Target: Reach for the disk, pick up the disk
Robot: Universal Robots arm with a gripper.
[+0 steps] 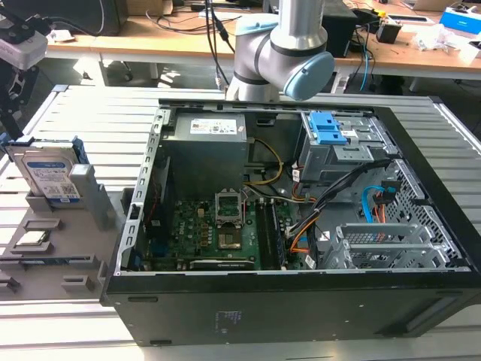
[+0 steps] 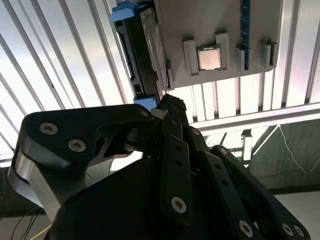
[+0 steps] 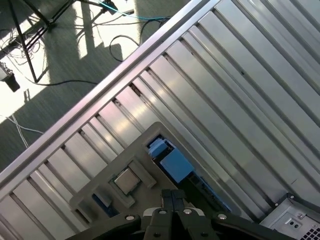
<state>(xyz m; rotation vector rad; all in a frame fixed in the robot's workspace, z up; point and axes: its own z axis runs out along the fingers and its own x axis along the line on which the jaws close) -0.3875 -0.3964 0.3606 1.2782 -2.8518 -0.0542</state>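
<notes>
Robotics laboratory, as indicated by the robot arm (image 1: 285, 53), slatted metal worktable (image 1: 90, 120), opened computer case (image 1: 263, 308) and cable-strewn benches (image 1: 173, 39).

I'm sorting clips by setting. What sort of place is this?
Probably a robotics lab: an open computer case on a slatted metal table, the disk upright in a grey fixture, cluttered desks behind.
</notes>
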